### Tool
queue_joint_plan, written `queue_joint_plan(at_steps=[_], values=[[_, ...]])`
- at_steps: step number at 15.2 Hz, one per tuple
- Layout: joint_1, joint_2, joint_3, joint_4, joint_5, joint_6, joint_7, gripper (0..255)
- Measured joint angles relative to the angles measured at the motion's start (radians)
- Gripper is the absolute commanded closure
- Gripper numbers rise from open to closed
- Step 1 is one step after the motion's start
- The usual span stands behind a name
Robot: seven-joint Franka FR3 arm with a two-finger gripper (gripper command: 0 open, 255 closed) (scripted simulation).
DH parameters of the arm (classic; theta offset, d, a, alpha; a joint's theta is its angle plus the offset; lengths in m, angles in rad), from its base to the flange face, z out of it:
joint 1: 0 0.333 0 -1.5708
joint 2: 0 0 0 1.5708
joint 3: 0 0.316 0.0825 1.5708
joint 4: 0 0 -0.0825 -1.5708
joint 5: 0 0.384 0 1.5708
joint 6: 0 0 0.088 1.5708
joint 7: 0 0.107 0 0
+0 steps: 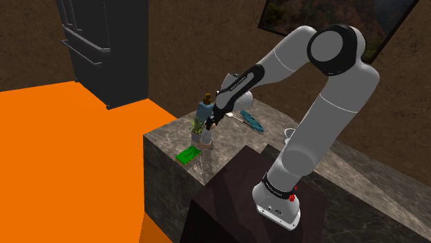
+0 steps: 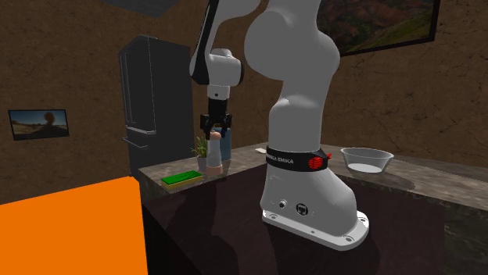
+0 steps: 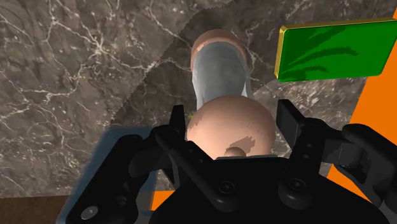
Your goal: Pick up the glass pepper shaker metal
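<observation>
Tan-capped pepper shaker, shoulder view ctr, stands on stone worktop; jaws apart, straddling cap. Rec: descend, centre, close below cap, lift vert.

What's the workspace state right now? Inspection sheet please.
surface: dark marble counter
job's things: pepper shaker, tan cap and base, pale body, upright near the counter's corner
clutter: green pad, small plant, corked bottle, teal object, clear bowl
grippers: black gripper down at the shaker's cap
cables: nothing seen
surroundings: black fridge, orange floor, framed picture
</observation>
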Motion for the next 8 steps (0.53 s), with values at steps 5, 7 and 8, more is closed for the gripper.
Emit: queue_joint_plan(at_steps=[5,7,8], values=[[-0.006,-0.042,0.0,0.004,-0.037,-0.047,0.029,255],[-0.011,-0.079,0.003,0.005,-0.063,-0.083,0.052,255],[-0.014,-0.093,0.004,0.007,-0.072,-0.099,0.058,255]])
